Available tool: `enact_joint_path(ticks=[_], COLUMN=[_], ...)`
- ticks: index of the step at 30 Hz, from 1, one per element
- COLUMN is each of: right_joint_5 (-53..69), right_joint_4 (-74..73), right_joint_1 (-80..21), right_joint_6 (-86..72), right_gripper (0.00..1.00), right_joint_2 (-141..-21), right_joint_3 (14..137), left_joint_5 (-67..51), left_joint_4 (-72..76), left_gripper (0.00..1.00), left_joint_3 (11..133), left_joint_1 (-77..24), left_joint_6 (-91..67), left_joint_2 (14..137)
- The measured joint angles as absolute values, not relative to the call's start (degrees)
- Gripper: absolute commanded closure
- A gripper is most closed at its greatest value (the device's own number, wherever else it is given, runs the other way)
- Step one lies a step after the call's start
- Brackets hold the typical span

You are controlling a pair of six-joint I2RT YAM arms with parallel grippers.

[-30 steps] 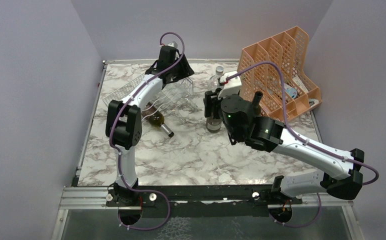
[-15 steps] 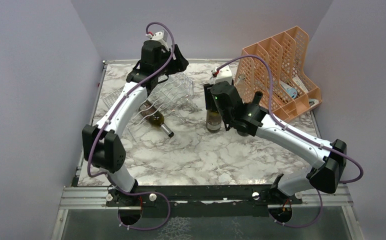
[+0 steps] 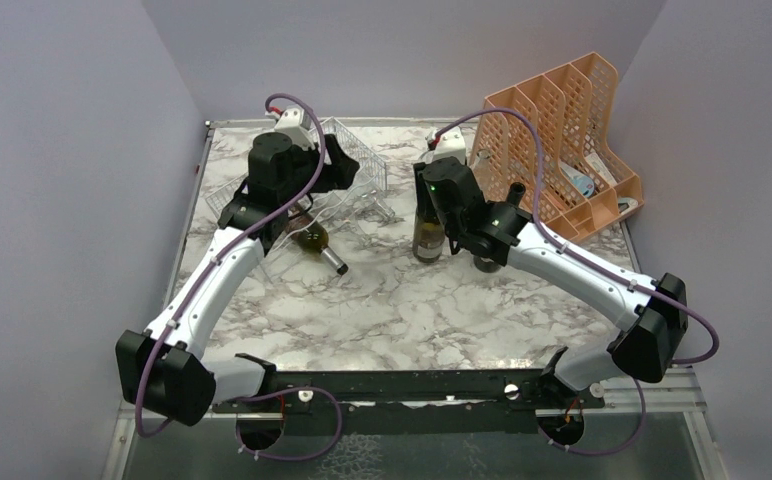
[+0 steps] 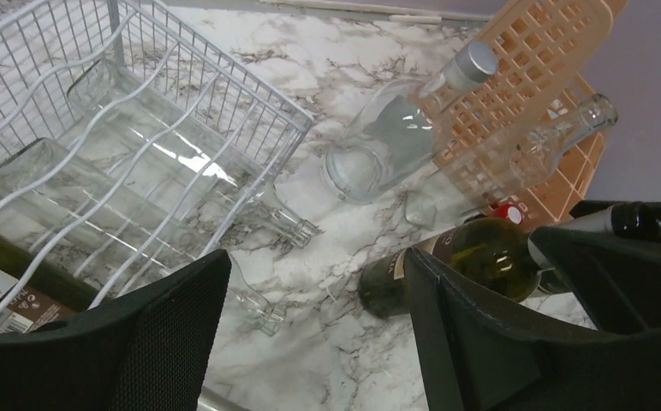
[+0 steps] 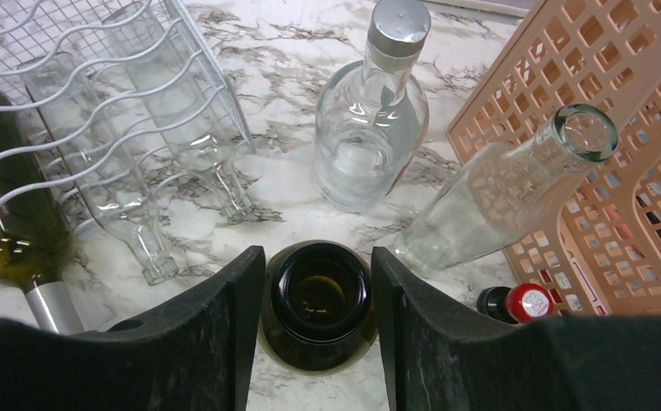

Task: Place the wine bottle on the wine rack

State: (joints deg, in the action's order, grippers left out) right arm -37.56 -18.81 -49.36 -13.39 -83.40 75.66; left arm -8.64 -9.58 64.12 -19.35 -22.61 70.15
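Observation:
The dark green wine bottle (image 3: 427,240) stands upright on the marble table right of the white wire wine rack (image 3: 307,200). My right gripper (image 3: 426,200) comes down over it, its fingers (image 5: 224,334) closing around the open bottle mouth (image 5: 318,295). My left gripper (image 3: 340,168) is open and empty, hovering at the rack's right end. In the left wrist view its gripper (image 4: 318,342) frames bare marble, with the rack (image 4: 96,128) at left and the wine bottle (image 4: 473,257) at right. The rack (image 5: 96,77) holds several bottles lying down.
A second green wine bottle (image 3: 314,240) and clear bottles (image 5: 139,214) lie in the rack. A clear capped bottle (image 5: 370,128) stands behind. Another clear bottle (image 5: 498,197) stands by the peach-orange file holder (image 3: 562,130). A red-capped small bottle (image 5: 528,301) sits by it.
My left arm has swung its gripper from the far edge back and left to the rack's right end. My right wrist has moved down over the bottle's neck. The bottle stays put.

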Motion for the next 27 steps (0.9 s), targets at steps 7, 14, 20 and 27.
enact_joint_path(ticks=[7, 14, 20, 27], right_joint_5=[-37.76, -38.33, -37.85, -34.06], right_joint_4=[-17.08, -15.44, -15.90, -20.23], right_joint_1=[-49.01, -48.99, -48.99, -48.90], right_joint_6=[-13.17, -12.45, -11.49, -10.44], right_gripper=[0.59, 0.85, 0.99, 0.99], right_joint_2=[-83.79, -83.94, -83.50, -77.23], right_joint_3=[74.22, 73.69, 73.69, 73.60], left_joint_5=[-11.14, -14.13, -15.33, -19.88], left_joint_4=[-5.76, -0.99, 4.01, 11.77], left_gripper=[0.15, 0.01, 0.01, 0.01], left_joint_3=[56.66, 52.51, 49.52, 49.15], left_joint_1=[-19.35, -19.62, -22.76, -27.03], left_joint_6=[-21.65, -21.61, -21.63, -20.95], left_joint_2=[66.76, 66.15, 65.56, 68.18])
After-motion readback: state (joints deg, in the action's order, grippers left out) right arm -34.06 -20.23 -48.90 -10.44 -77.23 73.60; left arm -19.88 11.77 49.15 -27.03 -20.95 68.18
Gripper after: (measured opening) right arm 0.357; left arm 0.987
